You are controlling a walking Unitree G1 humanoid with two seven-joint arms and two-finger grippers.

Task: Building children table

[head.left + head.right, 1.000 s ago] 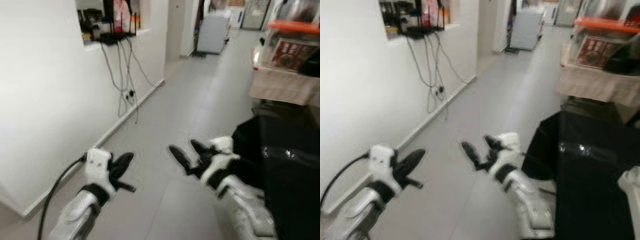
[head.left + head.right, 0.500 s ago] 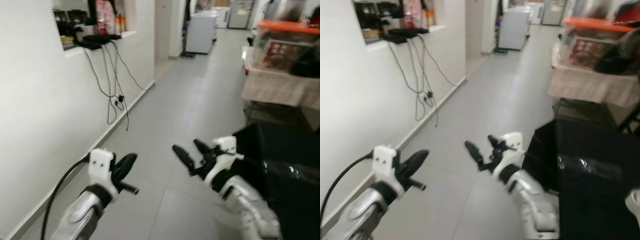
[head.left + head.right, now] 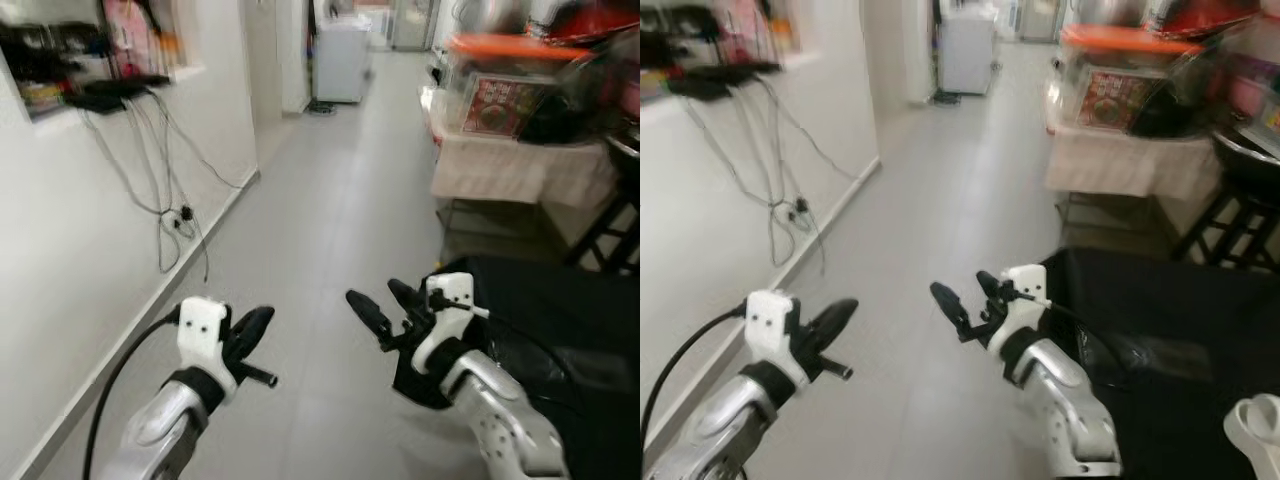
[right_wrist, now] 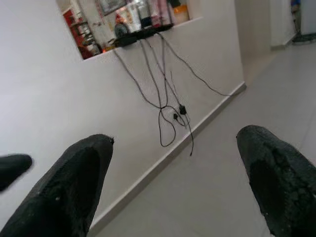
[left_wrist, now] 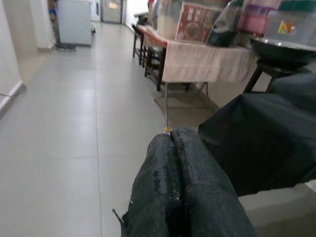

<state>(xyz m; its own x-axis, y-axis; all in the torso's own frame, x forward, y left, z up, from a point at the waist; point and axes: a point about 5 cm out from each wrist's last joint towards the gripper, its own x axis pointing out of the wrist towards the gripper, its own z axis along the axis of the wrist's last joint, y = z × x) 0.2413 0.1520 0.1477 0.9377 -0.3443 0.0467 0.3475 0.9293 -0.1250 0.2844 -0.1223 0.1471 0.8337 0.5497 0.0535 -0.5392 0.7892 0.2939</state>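
**In a tiled hallway, both arms raised and holding nothing**

In a narrow hallway, the left gripper [image 3: 250, 330] has its two black fingers [image 5: 180, 197] pressed flat together, clenched on nothing, above the pale grey tiled floor [image 3: 330, 230]. The right gripper [image 3: 385, 308] has its fingers [image 4: 79, 182] spread wide apart, released, also holding nothing. Both silver arms reach forward at about the same height, side by side and apart.

Just beside the right arm lies a large black sheet of plastic-like cloth [image 3: 560, 320], draped over something low. Farther along on the robot's right stands a table covered with a pale cloth [image 3: 500, 170], carrying a clear storage box with an orange lid [image 3: 495, 85]. On the left, a white wall [image 3: 70, 250] has a ledge with black cables [image 3: 165, 190] hanging down to the floor. A white appliance [image 3: 343, 60] stands at the far end of the hallway. No children's table parts can be made out.
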